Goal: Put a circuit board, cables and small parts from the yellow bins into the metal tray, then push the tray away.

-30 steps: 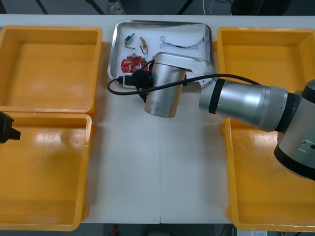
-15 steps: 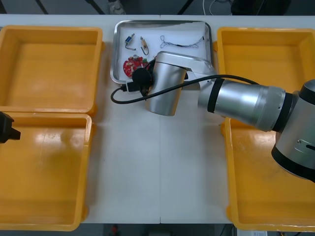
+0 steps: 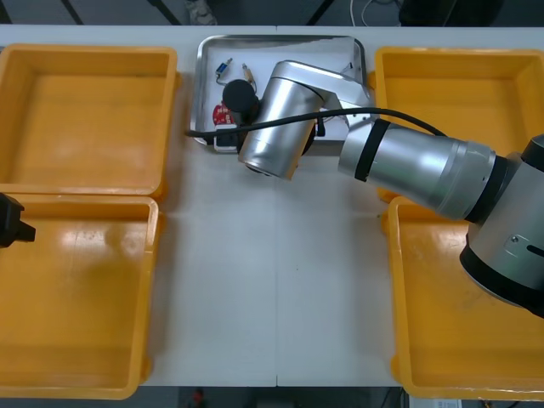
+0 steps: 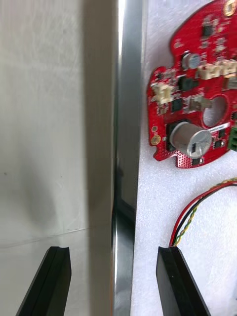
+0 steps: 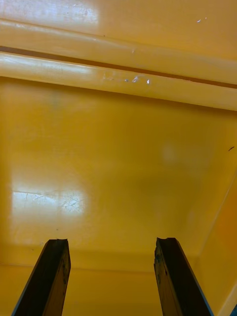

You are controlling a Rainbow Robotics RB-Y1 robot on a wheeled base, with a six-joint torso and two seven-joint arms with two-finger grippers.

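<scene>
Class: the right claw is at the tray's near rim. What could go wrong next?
One: the open right claw straddles the metal tray's rim, one finger inside beside the red and yellow cable; it might snag it. Two: it stands near the middle of the tray's near rim, but a crooked push may still turn the tray toward the far left yellow bin. The left claw waits open over the near left yellow bin.

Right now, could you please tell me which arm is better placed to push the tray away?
Right. The right hand straddles the rim of the tray, open, with one finger inside it. The left hand hangs open over a yellow bin, off to the side.
</scene>
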